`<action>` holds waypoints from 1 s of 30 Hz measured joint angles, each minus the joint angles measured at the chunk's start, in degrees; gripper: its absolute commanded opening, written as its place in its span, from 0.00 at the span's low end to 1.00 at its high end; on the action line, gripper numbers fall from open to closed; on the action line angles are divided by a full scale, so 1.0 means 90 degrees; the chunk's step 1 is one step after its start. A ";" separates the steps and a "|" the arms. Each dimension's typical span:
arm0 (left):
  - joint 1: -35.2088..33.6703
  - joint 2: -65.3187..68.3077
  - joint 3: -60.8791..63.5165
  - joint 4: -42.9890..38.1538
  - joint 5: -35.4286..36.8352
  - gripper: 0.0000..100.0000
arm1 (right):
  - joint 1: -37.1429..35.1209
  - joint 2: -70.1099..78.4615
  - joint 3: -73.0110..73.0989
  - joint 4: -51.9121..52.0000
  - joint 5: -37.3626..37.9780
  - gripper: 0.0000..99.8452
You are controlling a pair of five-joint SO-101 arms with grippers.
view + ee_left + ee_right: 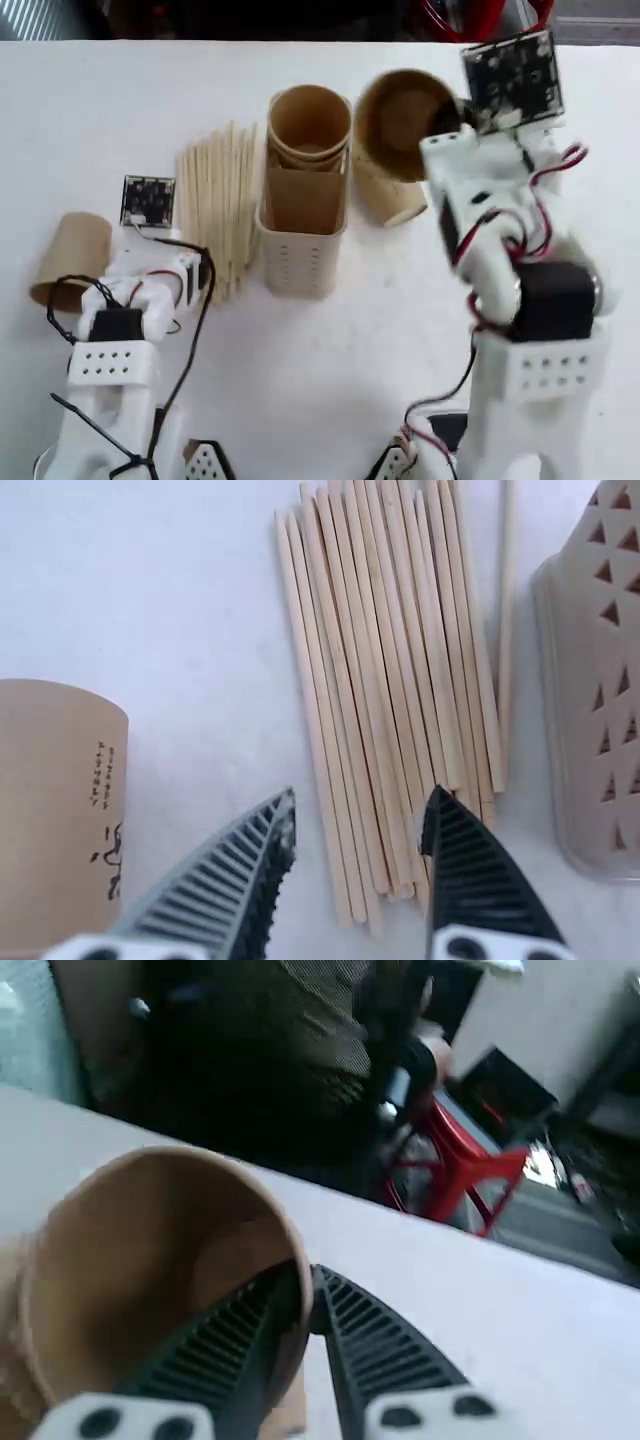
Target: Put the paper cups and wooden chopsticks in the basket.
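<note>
A beige perforated basket (298, 255) stands mid-table with stacked paper cups (310, 125) upright inside it. Wooden chopsticks (220, 200) lie in a bundle just left of the basket. Over their near ends my left gripper (360, 825) hangs open, the chopsticks (385, 680) running between its fingers. Another paper cup (70, 255) lies on its side at the far left; in the left wrist view this cup (50, 810) is beside the gripper. My right gripper (308, 1285) is shut on the rim of a tilted paper cup (140, 1260), which sits right of the basket (395, 130).
The basket wall (600, 680) stands close beside the chopsticks. Red chair legs (450, 1180) and a seated person lie beyond the table's far edge. White tabletop (330, 380) lies open in front of the basket, between the two arm bases.
</note>
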 measured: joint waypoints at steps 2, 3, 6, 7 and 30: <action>0.0000 0.0000 0.0000 0.0000 0.0000 0.21 | -0.0440 -0.0156 0.0000 -0.0274 -0.0264 0.02; 0.0000 0.0000 0.0000 0.0000 0.0000 0.21 | -0.0664 -0.0186 0.0000 -0.0381 -0.0371 0.02; 0.0000 0.0000 0.0000 0.0000 0.0000 0.21 | -0.1172 -0.0176 0.0000 -0.0567 -0.0537 0.02; 0.0000 0.0000 0.0000 0.0000 0.0000 0.21 | -0.1250 -0.0147 0.0029 -0.0606 -0.0547 0.02; 0.0000 0.0000 0.0000 0.0000 0.0000 0.21 | -0.1358 0.0996 0.1514 -0.3223 -0.0625 0.02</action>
